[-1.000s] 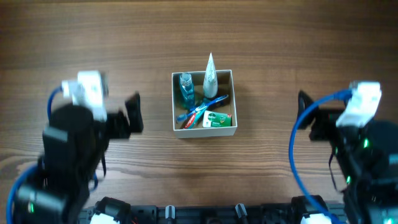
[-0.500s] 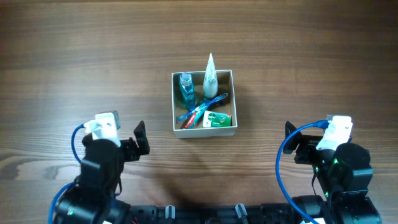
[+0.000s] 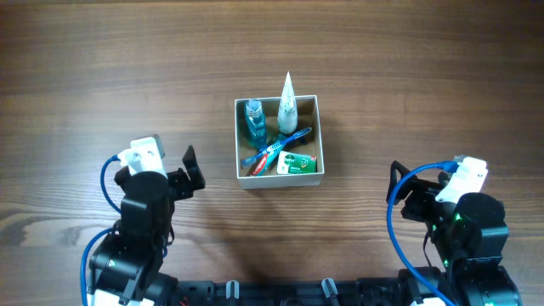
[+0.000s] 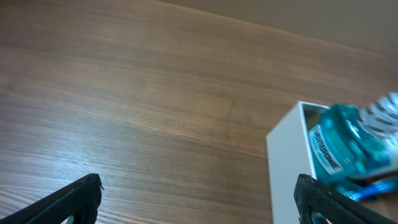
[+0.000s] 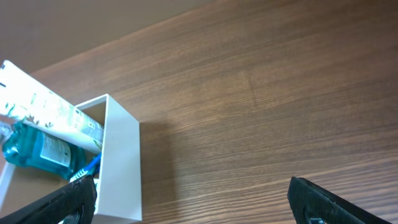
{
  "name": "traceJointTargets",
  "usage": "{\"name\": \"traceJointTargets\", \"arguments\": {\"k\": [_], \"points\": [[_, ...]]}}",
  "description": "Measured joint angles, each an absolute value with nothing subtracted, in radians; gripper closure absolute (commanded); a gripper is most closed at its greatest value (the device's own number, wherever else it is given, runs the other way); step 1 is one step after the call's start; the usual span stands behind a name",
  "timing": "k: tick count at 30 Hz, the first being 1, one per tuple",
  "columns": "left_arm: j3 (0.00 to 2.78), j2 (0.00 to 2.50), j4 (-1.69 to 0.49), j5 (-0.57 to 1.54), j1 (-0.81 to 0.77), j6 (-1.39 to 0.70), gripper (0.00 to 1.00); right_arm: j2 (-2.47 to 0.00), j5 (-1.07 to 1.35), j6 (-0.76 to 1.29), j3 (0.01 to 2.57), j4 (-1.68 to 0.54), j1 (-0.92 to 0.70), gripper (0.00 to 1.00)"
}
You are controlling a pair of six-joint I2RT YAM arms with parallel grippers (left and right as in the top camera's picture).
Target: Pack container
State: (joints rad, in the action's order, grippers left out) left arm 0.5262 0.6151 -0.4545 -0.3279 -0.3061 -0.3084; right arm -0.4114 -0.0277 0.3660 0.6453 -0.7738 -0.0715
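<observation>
The left pincer (image 3: 189,170) stands wide open and holds nothing; in the left wrist view its two dark fingertips (image 4: 78,198) sit at opposite lower corners with bare wood between them. It lies well to the left of the container (image 3: 237,144), slightly nearer the robot's base, and does not touch it.

The right pincer (image 3: 401,195) is likewise spread wide and empty, as the right wrist view confirms. It lies well to the right of the container, also nearer the base, clear of contact.

The container rests flat on the tabletop (image 3: 127,59), about midway between the two arms, open side up.

Contents noted inside the container:
- A blue bottle (image 3: 254,121) in the far left corner.
- A white tube (image 3: 287,102) beside the bottle, its pointed end reaching out past the far wall.
- A blue toothbrush (image 3: 289,140) and a red one (image 3: 265,161), lying slantwise across the middle.
- A green-and-white packet (image 3: 297,163) in the near right corner.

Whether the toothbrushes rest on the packet cannot be told.
</observation>
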Motion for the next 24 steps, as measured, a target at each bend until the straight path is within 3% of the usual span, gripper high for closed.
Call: {"name": "traceJointTargets", "arguments": {"k": [8,16,24], "points": [[0.526,0.625,-0.413,-0.13,-0.155,-0.126,0.0,-0.411,-0.027,0.405,0.646,-0.774,-0.072,0.0],[0.501,0.625,-0.389,-0.053,0.046,-0.084,0.0,-0.411,-0.028,0.408,0.646,-0.774,-0.072,0.0],[0.5,0.625,-0.446,-0.041,0.081,-0.08,0.0,-0.411,-0.028,0.408,0.646,-0.774,-0.072,0.0]]}}
